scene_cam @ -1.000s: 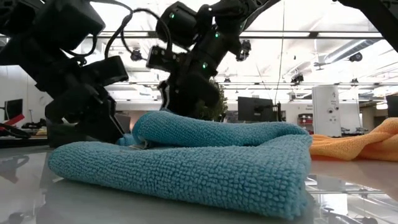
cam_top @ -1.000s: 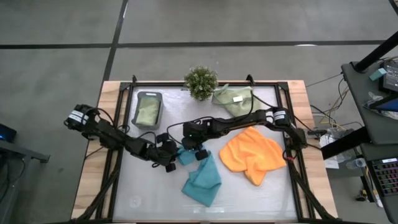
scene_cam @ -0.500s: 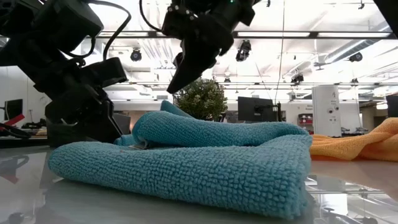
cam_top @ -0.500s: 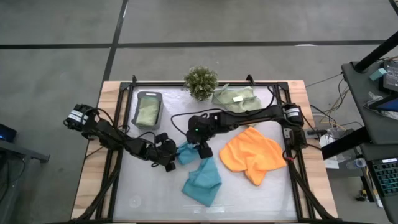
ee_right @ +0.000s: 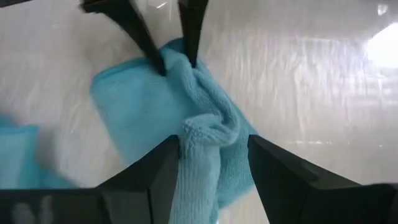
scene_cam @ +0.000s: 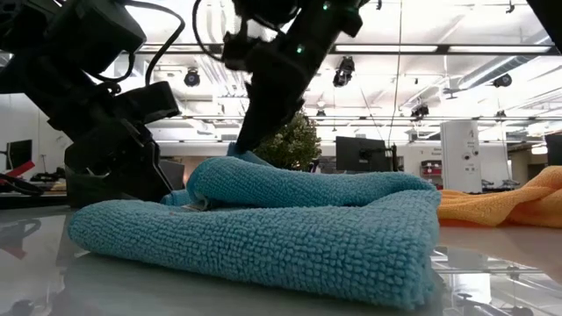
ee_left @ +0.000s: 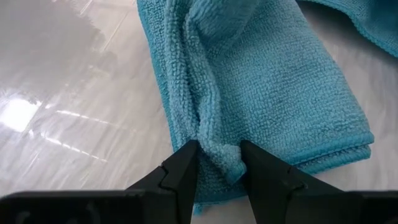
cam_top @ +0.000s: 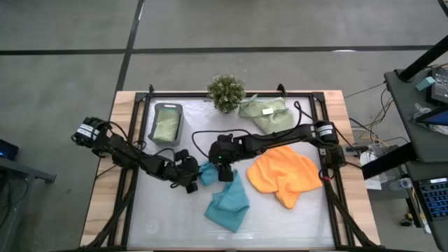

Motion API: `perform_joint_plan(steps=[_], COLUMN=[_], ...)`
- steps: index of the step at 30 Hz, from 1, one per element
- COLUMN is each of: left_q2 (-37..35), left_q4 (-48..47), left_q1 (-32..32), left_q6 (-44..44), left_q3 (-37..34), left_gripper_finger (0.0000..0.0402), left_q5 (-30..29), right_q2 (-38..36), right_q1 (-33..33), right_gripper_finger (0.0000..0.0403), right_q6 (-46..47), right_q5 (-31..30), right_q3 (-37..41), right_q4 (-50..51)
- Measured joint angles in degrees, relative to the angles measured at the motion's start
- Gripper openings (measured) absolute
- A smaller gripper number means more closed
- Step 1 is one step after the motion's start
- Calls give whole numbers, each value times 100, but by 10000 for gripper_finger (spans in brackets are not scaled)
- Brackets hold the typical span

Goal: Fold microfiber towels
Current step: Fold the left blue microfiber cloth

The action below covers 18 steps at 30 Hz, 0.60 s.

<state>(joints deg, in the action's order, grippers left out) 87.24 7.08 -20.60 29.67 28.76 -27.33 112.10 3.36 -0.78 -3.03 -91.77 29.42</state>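
Tray far left holds a green towel. Left gripper pinches the teal towel; right gripper straddles it, fingers apart. Near bench holds another teal towel.

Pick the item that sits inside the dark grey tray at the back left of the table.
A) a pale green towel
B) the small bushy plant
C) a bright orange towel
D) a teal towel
A: in the high view a pale green towel lies inside the dark grey tray, while the orange towel and plant sit elsewhere on the table.
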Motion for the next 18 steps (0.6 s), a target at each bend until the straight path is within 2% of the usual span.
perform_joint_plan(steps=[3,5,7,11,12,18], left_q2=[2,2,-17,-161,-216,-557], left_q4=[6,8,-3,-76,-96,-345], left_q1=[0,-4,-31,-72,-79,-85], left_q6=[0,0,-1,-31,-48,30], left_q3=[-3,-3,-3,-15,-26,-30], left_gripper_finger=[108,108,108,108,108,108], left_q5=[0,0,-1,21,37,96], right_q2=[153,208,220,218,218,262], right_q1=[2,-12,-51,-160,-178,-411], right_gripper_finger=[178,161,128,33,23,13], right_q6=[151,174,180,117,85,-25], right_q5=[-6,-15,-97,-171,-174,-153], right_q3=[2,5,5,5,5,5], right_q4=[-246,-335,-349,-315,-314,-336])
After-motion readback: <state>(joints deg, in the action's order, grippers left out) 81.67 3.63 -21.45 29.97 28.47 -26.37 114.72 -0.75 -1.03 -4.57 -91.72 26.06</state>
